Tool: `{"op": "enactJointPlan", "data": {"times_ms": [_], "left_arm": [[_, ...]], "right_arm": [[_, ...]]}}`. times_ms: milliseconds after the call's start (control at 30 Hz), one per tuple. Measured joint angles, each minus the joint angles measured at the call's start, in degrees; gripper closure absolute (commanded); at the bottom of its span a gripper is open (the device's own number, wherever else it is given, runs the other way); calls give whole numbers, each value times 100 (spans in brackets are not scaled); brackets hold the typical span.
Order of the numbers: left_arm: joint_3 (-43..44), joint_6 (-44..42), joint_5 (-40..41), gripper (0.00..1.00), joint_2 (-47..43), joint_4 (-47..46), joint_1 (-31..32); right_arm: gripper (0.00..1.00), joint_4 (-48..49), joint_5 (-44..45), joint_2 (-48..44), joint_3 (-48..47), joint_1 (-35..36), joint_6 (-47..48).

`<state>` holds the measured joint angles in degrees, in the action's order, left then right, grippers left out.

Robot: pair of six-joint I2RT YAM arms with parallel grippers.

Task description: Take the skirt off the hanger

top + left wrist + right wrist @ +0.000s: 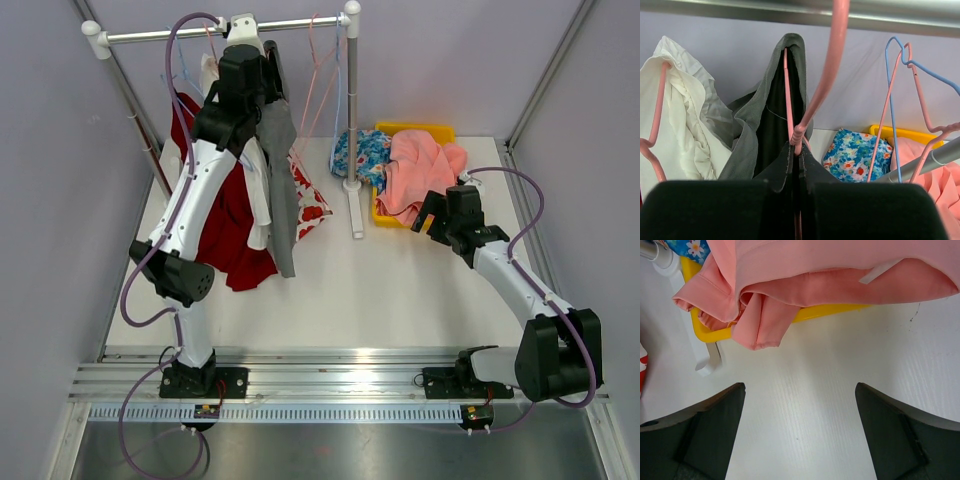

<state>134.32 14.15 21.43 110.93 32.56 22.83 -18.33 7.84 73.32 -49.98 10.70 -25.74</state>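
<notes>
- Top view: the left arm point(195, 190) reaches up to the rail point(300, 25), and its wrist sits among the hanging clothes. From here I cannot tell how the left jaws stand.
- The grey skirt point(282, 190) hangs from the rail just right of that arm. A white garment point(258, 200) and a red garment point(235, 240) hang beside it.
- The right arm point(510, 275) lies low over the surface point(380, 290). The right jaws are spread apart near a yellow bin point(425, 128), which holds a pink cloth point(420, 165) and a blue flowered cloth point(360, 155).
- Left wrist view: the left jaws are closed tight on the neck of a pink hanger point(826, 85), with the fingers point(782, 172) pressed on either side of it. The hanger's hook curves up to the rail point(890, 17).
- The grey skirt point(747, 135) is draped over this hanger, hanging to the left of and behind the neck. The white garment point(685, 125) hangs on another pink hanger further left.
- To the right an empty blue hanger point(895, 100) hangs, with the yellow bin point(900, 134) behind it.
- Right wrist view: the right jaws are wide open with nothing between the fingers point(705, 435), only bare surface point(805, 405).
- The pink cloth point(840, 270) spills over the edge of the yellow bin point(705, 332) just ahead.
</notes>
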Motion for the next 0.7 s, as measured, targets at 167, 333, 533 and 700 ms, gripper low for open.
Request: {"op": "enactJointPlan", "data": {"times_ms": [167, 333, 533, 700], "left_arm": [[70, -46, 37, 100, -101, 256, 120], [323, -109, 162, 100, -234, 573, 398], [352, -72, 297, 100, -608, 857, 684], [61, 118, 437, 100, -1086, 981, 787]], "right_arm": [[1, -22, -33, -103, -20, 0, 0], [1, -208, -306, -435, -546, 48, 26], [2, -280, -402, -868, -1939, 1270, 319], [3, -481, -227, -863, -3067, 2892, 492]]}}
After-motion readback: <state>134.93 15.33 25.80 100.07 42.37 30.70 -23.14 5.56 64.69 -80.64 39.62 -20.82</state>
